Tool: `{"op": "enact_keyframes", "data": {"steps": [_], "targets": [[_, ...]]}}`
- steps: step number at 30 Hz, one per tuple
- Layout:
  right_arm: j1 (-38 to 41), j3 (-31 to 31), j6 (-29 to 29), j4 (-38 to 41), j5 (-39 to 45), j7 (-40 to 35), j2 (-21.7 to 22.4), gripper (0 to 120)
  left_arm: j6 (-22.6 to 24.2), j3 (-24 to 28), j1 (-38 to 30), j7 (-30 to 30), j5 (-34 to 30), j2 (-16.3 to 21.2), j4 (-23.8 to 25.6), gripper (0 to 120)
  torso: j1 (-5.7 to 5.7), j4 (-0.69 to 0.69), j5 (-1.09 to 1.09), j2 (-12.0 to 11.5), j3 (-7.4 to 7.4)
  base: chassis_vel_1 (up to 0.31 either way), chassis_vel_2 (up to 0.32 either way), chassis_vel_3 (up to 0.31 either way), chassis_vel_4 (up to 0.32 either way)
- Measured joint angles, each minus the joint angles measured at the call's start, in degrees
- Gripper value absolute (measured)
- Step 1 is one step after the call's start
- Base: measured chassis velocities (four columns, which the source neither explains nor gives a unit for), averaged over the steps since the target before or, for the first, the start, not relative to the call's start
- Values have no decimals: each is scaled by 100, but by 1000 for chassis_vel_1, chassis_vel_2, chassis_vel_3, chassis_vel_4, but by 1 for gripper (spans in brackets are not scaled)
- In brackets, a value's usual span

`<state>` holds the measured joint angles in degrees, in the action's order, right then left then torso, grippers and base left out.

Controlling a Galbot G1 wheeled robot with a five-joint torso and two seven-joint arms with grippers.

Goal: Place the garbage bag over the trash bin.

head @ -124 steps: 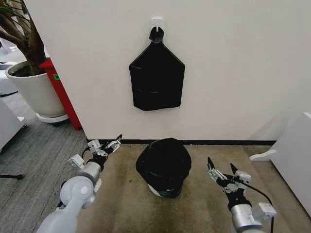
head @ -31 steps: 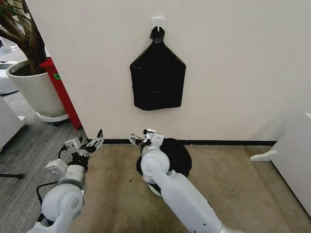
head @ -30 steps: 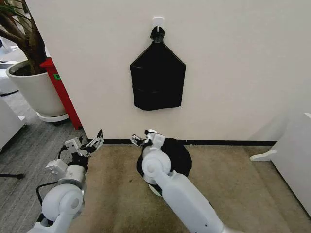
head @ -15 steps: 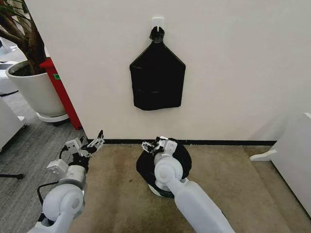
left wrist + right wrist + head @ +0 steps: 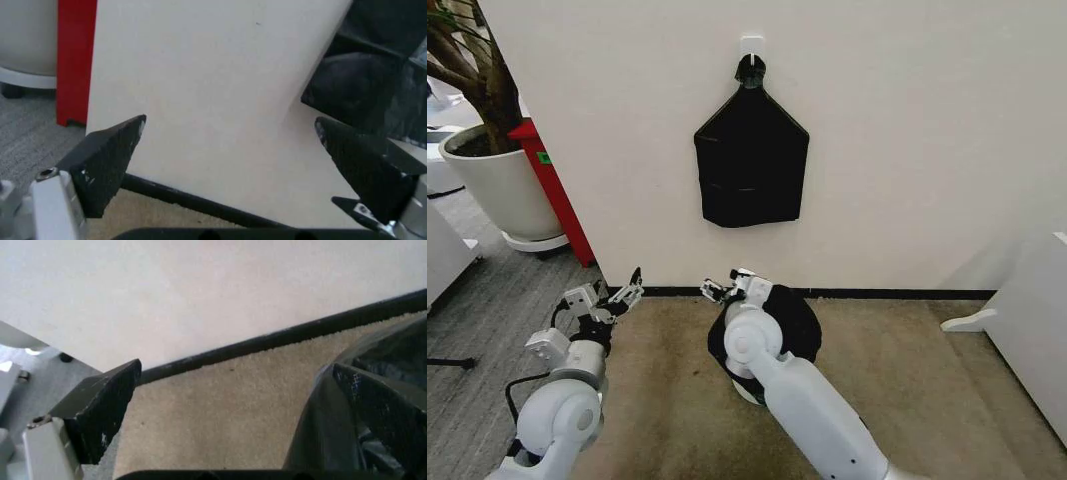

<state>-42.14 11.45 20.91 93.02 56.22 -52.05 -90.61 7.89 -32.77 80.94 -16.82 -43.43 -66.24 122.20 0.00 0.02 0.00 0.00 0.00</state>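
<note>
The right claw (image 5: pixel 725 289) hovers with its fingers apart at the far left edge of the garbage bag (image 5: pixel 789 320), which is draped over the trash bin (image 5: pixel 745 388) standing on the beige carpet (image 5: pixel 667 400) close to the wall. In the right wrist view one dark finger (image 5: pixel 100 410) hangs over bare carpet while the other sits right against the glossy black plastic (image 5: pixel 347 425); whether it touches cannot be told. The left claw (image 5: pixel 613 301) is also spread open, raised above the carpet's left edge, well apart from the bin. Behind the bin, a black baseboard (image 5: pixel 877 294) runs along a white wall (image 5: pixel 907 130), where a flat black bundle of bags (image 5: pixel 750 165) hangs from a white hook (image 5: pixel 749 45). To the left stand a red panel (image 5: pixel 547 185) and a large white plant pot (image 5: pixel 495 190) on grey carpet (image 5: pixel 477 330). A white furniture edge (image 5: pixel 1027 330) shows at right. Compared with half a second ago, the right claw has swung leftward from above the bag's top toward its left rim; the left claw has barely moved.
</note>
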Motion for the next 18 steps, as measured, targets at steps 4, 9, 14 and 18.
{"op": "enact_keyframes", "data": {"steps": [4,9,14,18], "targets": [[-32,-29,5,23,-35,-74,76,100,-25,-3,-1,2,0,-11,-16,100,0,-2,1,0,0,0,0,0,0],[-189,-37,21,446,-30,-188,458,100,-62,-5,-12,48,6,-44,-99,100,0,-4,0,0,0,0,0,0,0],[-317,-42,37,649,124,-206,731,100,-69,-5,-27,78,9,-11,-153,100,0,-3,1,0,0,0,0,0,0],[-347,-193,-1,446,263,-145,623,100,-69,-6,-37,79,-6,35,-153,100,0,-3,1,0,0,0,0,0,0]]}}
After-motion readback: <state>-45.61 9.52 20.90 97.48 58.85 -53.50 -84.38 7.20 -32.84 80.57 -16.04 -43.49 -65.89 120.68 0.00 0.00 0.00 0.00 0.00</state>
